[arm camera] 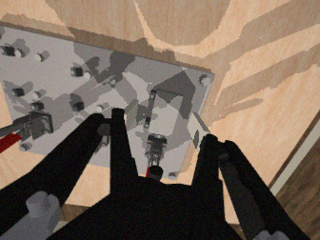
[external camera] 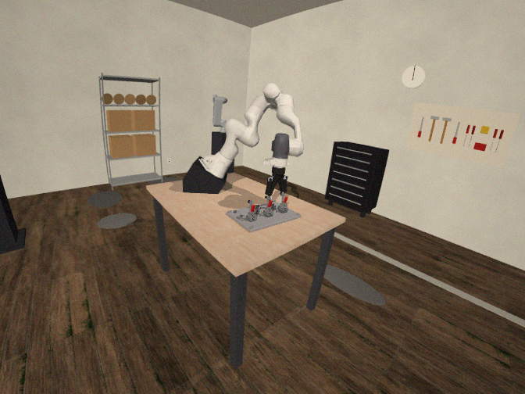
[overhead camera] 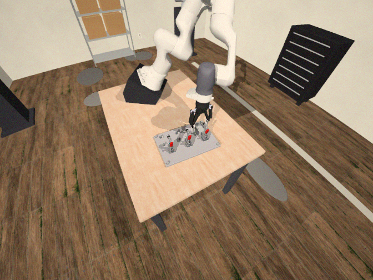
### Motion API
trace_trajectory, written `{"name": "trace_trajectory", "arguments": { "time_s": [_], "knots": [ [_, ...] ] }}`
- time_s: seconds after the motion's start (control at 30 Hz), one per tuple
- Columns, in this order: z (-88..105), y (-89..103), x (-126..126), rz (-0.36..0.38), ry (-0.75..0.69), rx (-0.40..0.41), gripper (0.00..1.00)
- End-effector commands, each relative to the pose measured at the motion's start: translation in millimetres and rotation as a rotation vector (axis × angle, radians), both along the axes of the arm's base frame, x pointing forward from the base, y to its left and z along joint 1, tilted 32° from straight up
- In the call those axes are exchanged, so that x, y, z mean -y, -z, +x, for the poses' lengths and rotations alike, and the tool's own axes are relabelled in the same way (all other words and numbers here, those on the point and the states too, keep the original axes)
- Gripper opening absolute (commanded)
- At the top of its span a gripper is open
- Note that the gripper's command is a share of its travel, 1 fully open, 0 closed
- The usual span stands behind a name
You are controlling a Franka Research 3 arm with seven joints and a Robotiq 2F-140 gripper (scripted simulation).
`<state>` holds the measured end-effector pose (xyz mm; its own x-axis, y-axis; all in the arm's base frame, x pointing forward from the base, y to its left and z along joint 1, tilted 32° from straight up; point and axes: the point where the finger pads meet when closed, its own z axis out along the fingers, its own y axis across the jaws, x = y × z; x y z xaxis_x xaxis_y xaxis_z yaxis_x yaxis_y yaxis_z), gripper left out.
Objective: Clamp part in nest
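The grey fixture plate (overhead camera: 185, 146) lies on the wooden table and carries three nests, each with a red-handled clamp. It also shows in the exterior view (external camera: 262, 215). My gripper (overhead camera: 199, 123) hangs fingers down over the right-hand nest at the plate's far right corner. In the wrist view my gripper (arm camera: 164, 113) is open, and its two black fingers stand apart on either side of the grey part (arm camera: 173, 97). The part lies on the plate in that nest, and the fingers do not touch it. That nest's clamp (arm camera: 154, 145) with its red handle (arm camera: 151, 171) sits just below the part. How exactly the part is seated is hard to tell.
The middle clamp (overhead camera: 189, 138) and the left clamp (overhead camera: 170, 145) stand close to the left of my fingers, and one red handle shows at the left edge of the wrist view (arm camera: 10, 142). The arm's dark base (overhead camera: 141, 89) stands at the table's back. The table's right edge is near.
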<state>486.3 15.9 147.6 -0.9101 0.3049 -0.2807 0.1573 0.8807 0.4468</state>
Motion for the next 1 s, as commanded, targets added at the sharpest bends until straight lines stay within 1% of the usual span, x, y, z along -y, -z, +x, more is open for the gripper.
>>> {"name": "trace_trajectory", "arguments": {
  "time_s": [0.0,0.73,0.97],
  "knots": [
    [-0.1,-0.1,2.1,-0.003,-0.001,0.001,0.58],
    [-0.3,-0.5,2.3,-0.003,-0.001,0.001,0.58],
    [-4.6,-10.1,6.3,-0.003,-0.001,0.001,0.58]
  ]
}}
